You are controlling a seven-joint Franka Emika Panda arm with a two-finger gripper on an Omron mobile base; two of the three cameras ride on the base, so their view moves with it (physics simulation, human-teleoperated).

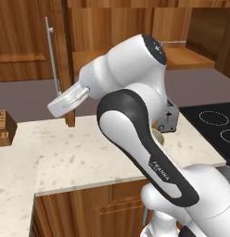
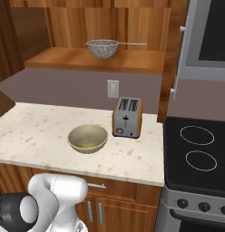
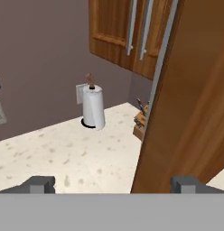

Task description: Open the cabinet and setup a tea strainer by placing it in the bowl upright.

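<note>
Speckled cream counter (image 2: 37, 136) holds bowl (image 2: 87, 138) beside toaster (image 2: 127, 117); gripper (image 3: 113, 184) released near open cabinet door (image 3: 190, 99).

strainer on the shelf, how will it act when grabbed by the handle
The strainer is probably light: thin mesh with a slim wire handle. Its rounded bottom may rock or tip if nudged. Held by the long handle, the basket end would likely droop or swing.

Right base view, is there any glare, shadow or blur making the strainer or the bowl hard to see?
Right base view: flat even rendered light, no glare; the tea strainer on the cabinet shelf and the bowl read sharply. Left base view: slightly soft, the arm covers most of the bowl. Hand view: the open door looms large and close.
</note>
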